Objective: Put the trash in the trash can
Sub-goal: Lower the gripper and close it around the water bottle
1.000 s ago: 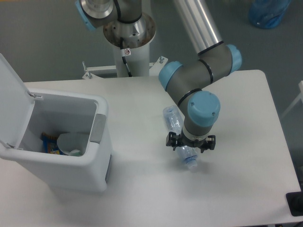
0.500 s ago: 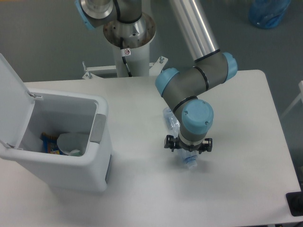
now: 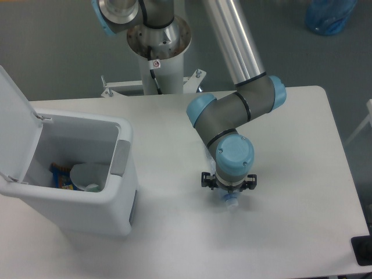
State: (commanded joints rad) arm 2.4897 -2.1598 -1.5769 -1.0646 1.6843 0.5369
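The clear bottle (image 3: 231, 201) lies on the white table (image 3: 302, 174), right of centre. Only its capped end shows below my wrist; the rest is hidden under the arm. My gripper (image 3: 228, 187) points straight down over the bottle, and its fingers show on either side of the wrist, standing wide open. The white trash can (image 3: 93, 218) stands at the left with its lid (image 3: 14, 125) swung up and a grey tab (image 3: 121, 157) on its rim. The wrinkled clear cup (image 3: 88, 174) lies inside it.
An orange-and-blue snack packet (image 3: 60, 176) lies in the bin beside the cup. The robot's base column (image 3: 158, 43) stands behind the table's far edge. A blue bag (image 3: 329, 14) lies on the floor at the back right. A black object (image 3: 363, 250) sits at the table's front right corner.
The wrist has moved slightly left and down over the bottle, now covering nearly all of it. The bottle's capped end has stayed about where it was.
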